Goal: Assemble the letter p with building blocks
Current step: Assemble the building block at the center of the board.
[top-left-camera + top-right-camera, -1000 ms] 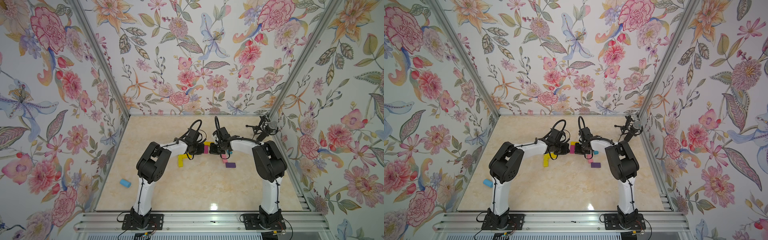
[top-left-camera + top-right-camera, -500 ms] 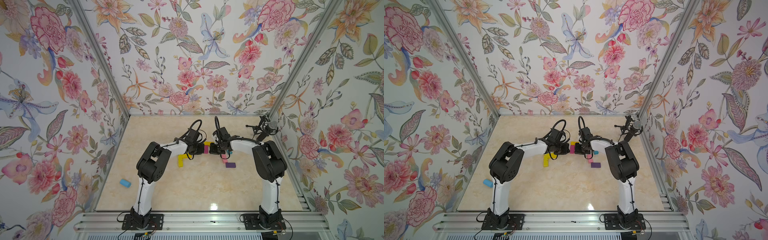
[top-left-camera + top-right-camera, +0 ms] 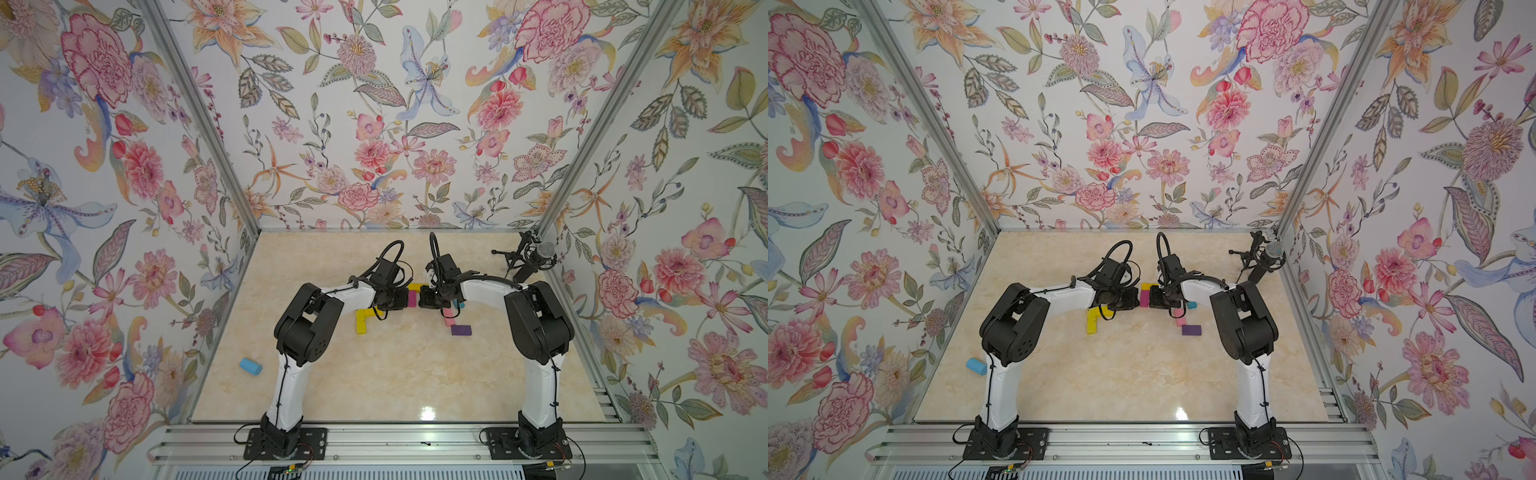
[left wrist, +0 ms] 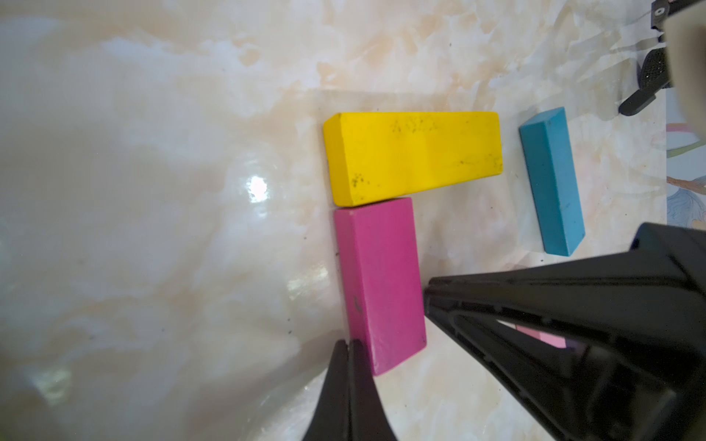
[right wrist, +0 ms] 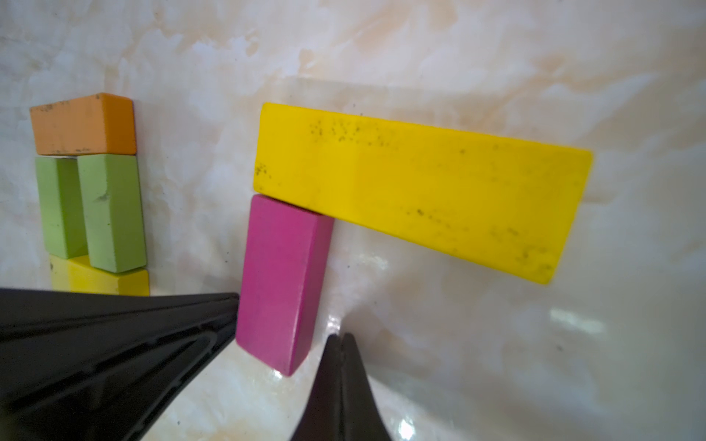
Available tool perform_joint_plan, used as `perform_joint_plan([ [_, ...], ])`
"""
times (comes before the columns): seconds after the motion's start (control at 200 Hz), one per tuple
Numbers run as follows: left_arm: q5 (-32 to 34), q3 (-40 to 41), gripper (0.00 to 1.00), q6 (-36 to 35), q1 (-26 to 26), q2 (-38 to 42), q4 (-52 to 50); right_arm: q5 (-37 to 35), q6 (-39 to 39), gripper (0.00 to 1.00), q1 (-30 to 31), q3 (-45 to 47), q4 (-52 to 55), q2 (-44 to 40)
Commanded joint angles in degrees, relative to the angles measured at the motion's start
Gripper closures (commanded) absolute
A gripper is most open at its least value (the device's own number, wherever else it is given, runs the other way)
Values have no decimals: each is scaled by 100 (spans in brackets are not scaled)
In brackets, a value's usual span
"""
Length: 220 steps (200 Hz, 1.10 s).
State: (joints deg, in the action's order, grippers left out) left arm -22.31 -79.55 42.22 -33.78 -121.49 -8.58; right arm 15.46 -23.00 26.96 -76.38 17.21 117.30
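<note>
Left claw (image 4: 348, 345) and right claw (image 5: 342, 338) are both sitting pinched shut and empty, flanking the pink block (image 4: 380, 282) that's lying on the table (image 4: 153, 191) against the long yellow block (image 4: 412, 156). Any uneven nudge is risking skewing that corner.

Dark specks are dotting the long yellow painted block (image 4: 412, 156); beige marbling is veining the glossy cream tabletop (image 4: 153, 191).
</note>
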Motion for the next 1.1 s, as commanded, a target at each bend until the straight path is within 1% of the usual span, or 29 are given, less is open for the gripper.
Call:
perform_joint_plan([
  [0.0, -102, -134, 100, -40, -43, -107, -39, -180, -12, 100, -37, 165, 364, 159],
  [0.25, -191, -139, 100, -3, -60, -168, 41, -185, -11, 100, -37, 177, 362, 128],
  [0.656, 70, -95, 100, -95, -32, -77, -144, -155, -8, 100, -33, 226, 365, 89],
  [1.096, 67, 124, 100, -129, -30, 109, -136, -92, -20, 100, 82, 304, 353, -10],
])
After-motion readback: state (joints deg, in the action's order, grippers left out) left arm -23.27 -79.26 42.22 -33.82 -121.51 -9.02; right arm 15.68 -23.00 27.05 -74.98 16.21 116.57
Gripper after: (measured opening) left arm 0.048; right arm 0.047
